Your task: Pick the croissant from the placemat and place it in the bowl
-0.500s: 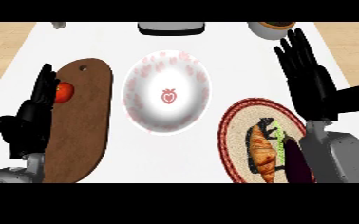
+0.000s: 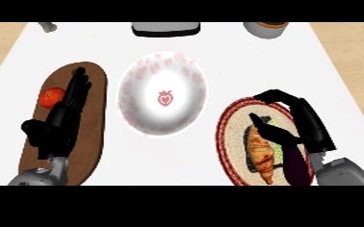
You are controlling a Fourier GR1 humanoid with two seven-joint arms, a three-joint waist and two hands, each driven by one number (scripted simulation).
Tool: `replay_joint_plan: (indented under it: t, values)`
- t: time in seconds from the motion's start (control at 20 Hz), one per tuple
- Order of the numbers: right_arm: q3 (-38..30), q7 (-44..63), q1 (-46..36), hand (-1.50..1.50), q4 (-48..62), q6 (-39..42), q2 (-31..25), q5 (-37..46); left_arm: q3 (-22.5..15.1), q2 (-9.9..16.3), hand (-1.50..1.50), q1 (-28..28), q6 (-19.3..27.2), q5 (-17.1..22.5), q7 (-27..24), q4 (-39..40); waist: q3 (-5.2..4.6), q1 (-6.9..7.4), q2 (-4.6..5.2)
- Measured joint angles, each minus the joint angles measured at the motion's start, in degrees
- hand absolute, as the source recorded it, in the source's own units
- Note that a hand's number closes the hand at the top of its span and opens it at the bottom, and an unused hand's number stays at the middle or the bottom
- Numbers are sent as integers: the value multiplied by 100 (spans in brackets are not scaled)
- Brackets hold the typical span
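The golden croissant point(image 2: 262, 155) lies on a round woven placemat point(image 2: 233, 125) with a red rim, at the right. My right hand point(image 2: 307, 121) arches over the placemat's upper right. Its fingers bend toward the mat's far edge, and its thumb point(image 2: 271, 132) reaches down to the croissant's upper end. A wide gap separates thumb and fingers, and they hold nothing. The white bowl point(image 2: 142, 113) with red strawberry marks sits at the centre, left of the placemat. My left hand point(image 2: 61, 120) rests open over the brown board.
A dark purple eggplant point(image 2: 295, 167) and a green piece point(image 2: 286, 150) lie beside the croissant under my right wrist. A red tomato point(image 2: 51, 97) sits on the brown board point(image 2: 96, 125). A dark appliance point(image 2: 165, 29) and a pot point(image 2: 266, 29) stand along the back edge.
My right hand has come down from an upright pose at the right to hover over the placemat, its fingers now bent and its thumb by the croissant. The left hand has moved right, over the brown board.
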Motion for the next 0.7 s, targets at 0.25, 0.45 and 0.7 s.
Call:
replay_joint_plan:
  t: [0.25,0.45,0.7]
  values:
    - [607,-1070,1214,-150,-508,-1510,486,1194,-82,-213,0,-60,-142,145,-99,123,54,-54,19]
    - [1073,-1365,2026,-150,-978,-2465,655,2299,-128,-334,0,-116,-293,178,-253,310,61,33,40]
    - [1086,-111,2494,-150,-1687,-2535,784,4042,-72,-380,0,-251,-403,175,-296,451,54,117,54]
